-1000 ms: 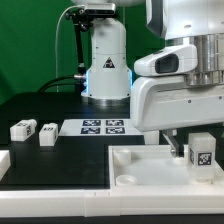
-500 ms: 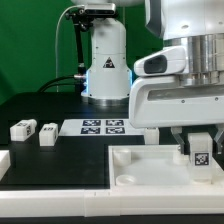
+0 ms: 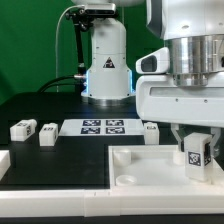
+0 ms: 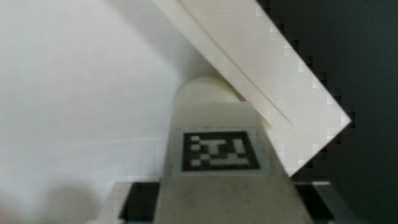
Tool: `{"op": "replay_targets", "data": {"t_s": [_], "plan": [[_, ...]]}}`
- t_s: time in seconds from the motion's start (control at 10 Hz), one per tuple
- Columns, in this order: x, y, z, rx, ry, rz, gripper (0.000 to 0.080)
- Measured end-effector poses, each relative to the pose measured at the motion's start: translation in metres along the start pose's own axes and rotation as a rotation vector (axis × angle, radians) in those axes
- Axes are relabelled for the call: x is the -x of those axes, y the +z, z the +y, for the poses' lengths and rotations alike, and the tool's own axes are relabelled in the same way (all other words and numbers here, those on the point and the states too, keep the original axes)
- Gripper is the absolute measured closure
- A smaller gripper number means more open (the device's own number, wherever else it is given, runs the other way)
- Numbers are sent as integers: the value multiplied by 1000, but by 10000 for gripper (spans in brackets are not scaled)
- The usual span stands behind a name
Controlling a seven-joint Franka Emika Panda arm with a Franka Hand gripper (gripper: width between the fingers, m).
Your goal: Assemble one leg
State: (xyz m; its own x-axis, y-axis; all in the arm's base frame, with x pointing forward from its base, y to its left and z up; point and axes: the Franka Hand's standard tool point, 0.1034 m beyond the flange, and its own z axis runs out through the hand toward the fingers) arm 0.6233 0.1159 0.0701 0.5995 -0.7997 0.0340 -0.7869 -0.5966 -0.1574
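My gripper (image 3: 196, 148) is shut on a leg (image 3: 196, 156), a small white block with a black-and-white tag, and holds it upright just above the large white tray (image 3: 150, 166) near its corner at the exterior view's right. In the wrist view the held leg (image 4: 221, 150) shows its tag between the two dark fingers (image 4: 146, 200), with the tray floor (image 4: 89, 100) and its raised rim (image 4: 267, 70) under it. I cannot tell whether the leg touches the tray. Three more legs lie on the black table: two at the exterior view's left (image 3: 22, 129) (image 3: 47, 132), one behind the tray (image 3: 150, 131).
The marker board (image 3: 101, 126) lies flat on the table before the robot base (image 3: 106, 70). The tray has a round corner hole (image 3: 127, 179) at its near corner on the exterior view's left. A white block edge (image 3: 3, 160) shows at the far left.
The gripper has turned with the leg. The leg behind the tray has come fully into view.
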Motion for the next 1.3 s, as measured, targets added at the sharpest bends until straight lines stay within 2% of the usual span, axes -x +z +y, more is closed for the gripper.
{"op": "replay_targets", "data": {"t_s": [0.3,0.5,0.7,0.8,0.9,1.0,1.3], "plan": [[2,0,0,2,343,-1,508],[2,0,0,-4,466,-12,508],[3,0,0,-5,453,-13,499],[3,0,0,-5,408,-13,312],[2,-1,-1,-8,364,-12,312],[3,-1,-3,-8,263,-10,182],[11,-2,-9,3,-161,4,151]]}}
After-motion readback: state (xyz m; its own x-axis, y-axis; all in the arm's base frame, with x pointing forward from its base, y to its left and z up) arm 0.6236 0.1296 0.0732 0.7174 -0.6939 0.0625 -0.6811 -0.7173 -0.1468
